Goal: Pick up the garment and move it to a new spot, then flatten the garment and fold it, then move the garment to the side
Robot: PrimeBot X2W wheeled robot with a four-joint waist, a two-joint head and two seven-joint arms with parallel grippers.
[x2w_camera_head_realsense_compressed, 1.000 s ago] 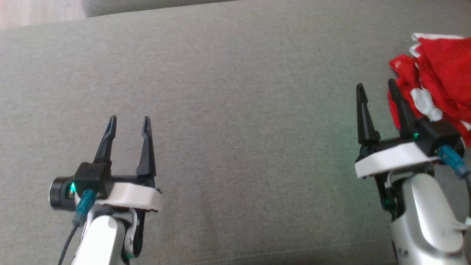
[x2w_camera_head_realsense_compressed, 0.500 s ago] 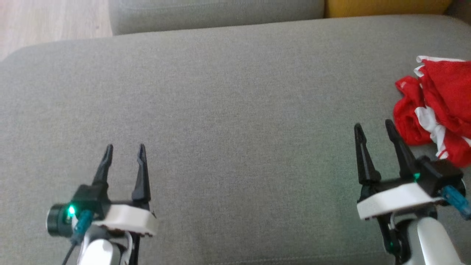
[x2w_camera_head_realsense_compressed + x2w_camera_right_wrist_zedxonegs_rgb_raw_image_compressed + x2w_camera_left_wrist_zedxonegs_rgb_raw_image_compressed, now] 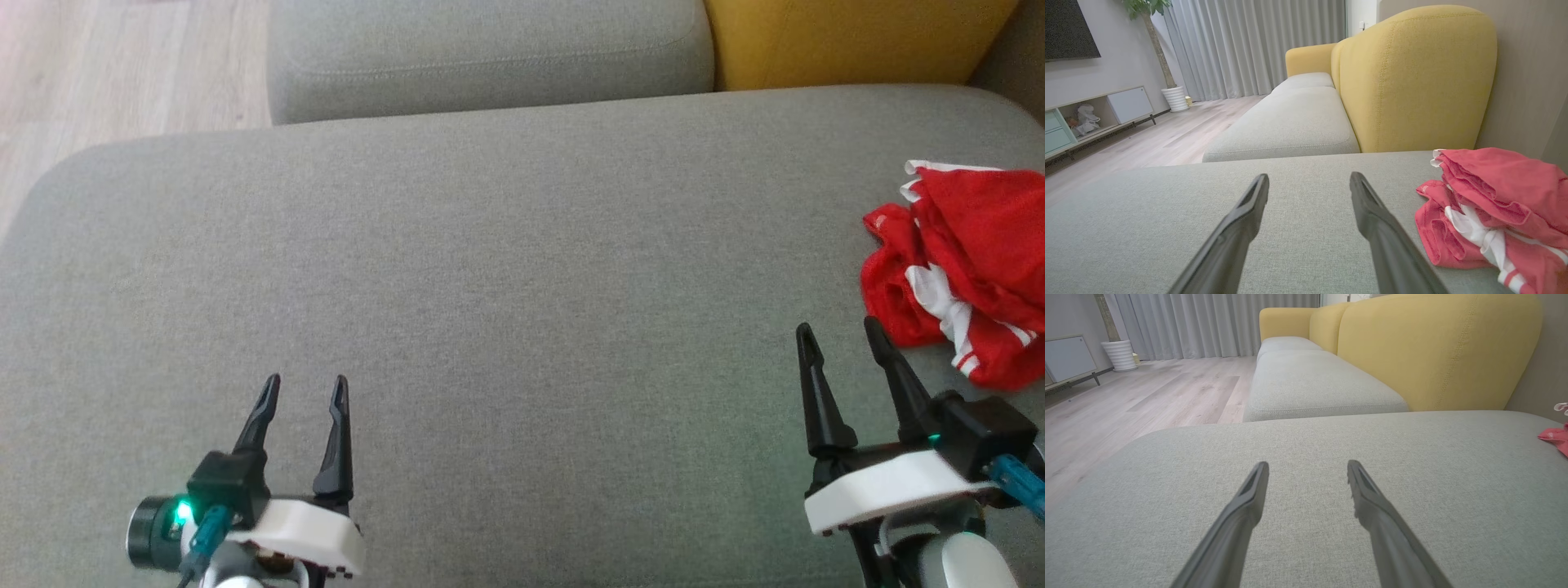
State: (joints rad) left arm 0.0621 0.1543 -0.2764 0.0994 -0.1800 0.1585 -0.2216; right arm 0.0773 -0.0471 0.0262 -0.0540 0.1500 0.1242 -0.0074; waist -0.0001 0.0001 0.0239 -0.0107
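Note:
A crumpled red garment (image 3: 967, 269) with white trim lies in a heap at the right edge of the grey cushion (image 3: 490, 269). In the right wrist view the garment (image 3: 1498, 208) sits just right of my fingers. My right gripper (image 3: 841, 331) hovers open close to the garment's left side, with nothing between its fingers (image 3: 1372, 212). At the lower left my left gripper (image 3: 304, 382) is open and empty over bare cushion, far from the garment. A corner of the garment (image 3: 1555, 437) peeks in at the far right of the left wrist view.
A second grey seat cushion (image 3: 490, 57) adjoins the far edge, with a yellow sofa back (image 3: 849, 41) to its right. Wooden floor (image 3: 106, 73) lies beyond the cushion's left end. A white planter (image 3: 1120, 355), curtains and a low cabinet stand across the room.
The head camera has tilted up, so the far cushion, yellow backrest and floor have come into view. Both grippers stay open and sit lower in the picture. The garment lies unchanged.

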